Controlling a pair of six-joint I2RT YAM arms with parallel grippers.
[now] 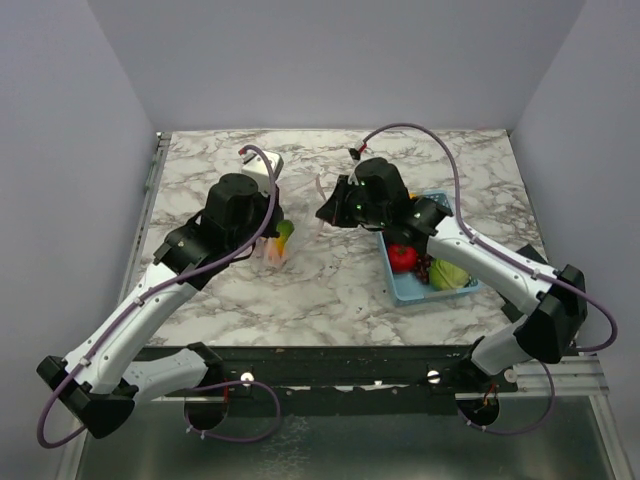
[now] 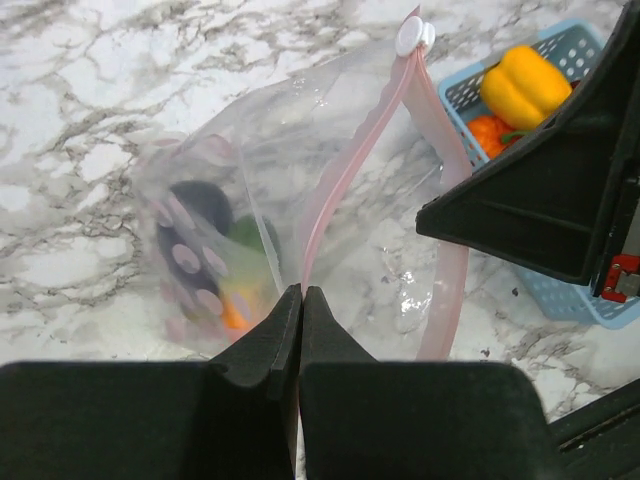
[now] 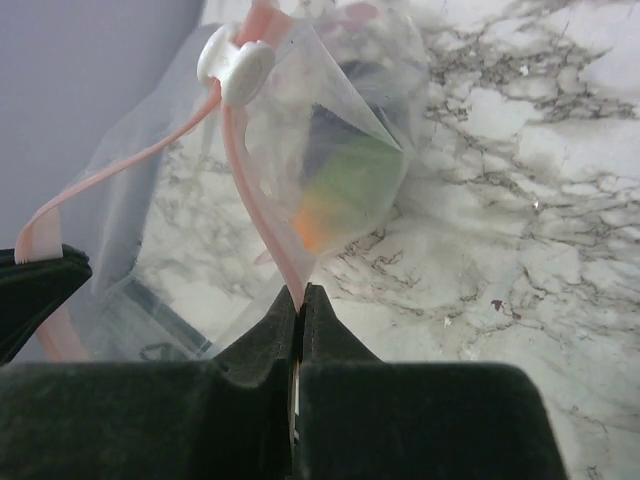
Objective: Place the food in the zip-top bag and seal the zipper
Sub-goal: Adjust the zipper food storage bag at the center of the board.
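Observation:
The clear zip-top bag (image 1: 303,208) hangs between my two grippers above the marble table. My left gripper (image 2: 301,292) is shut on one pink zipper strip (image 2: 345,170). My right gripper (image 3: 301,292) is shut on the other pink strip (image 3: 262,215). The two strips stand apart, so the mouth is open. The white slider (image 2: 412,35) sits at the far end of the zipper and also shows in the right wrist view (image 3: 235,62). Inside the bag lie a dark eggplant (image 2: 195,215), a green piece (image 3: 360,175) and an orange piece (image 2: 232,315).
A light-blue basket (image 1: 400,292) stands right of the bag, under my right arm. It holds a red piece (image 1: 402,257), dark grapes (image 1: 424,266), a green piece (image 1: 448,273), a yellow pepper (image 2: 525,85) and an orange piece (image 2: 490,132).

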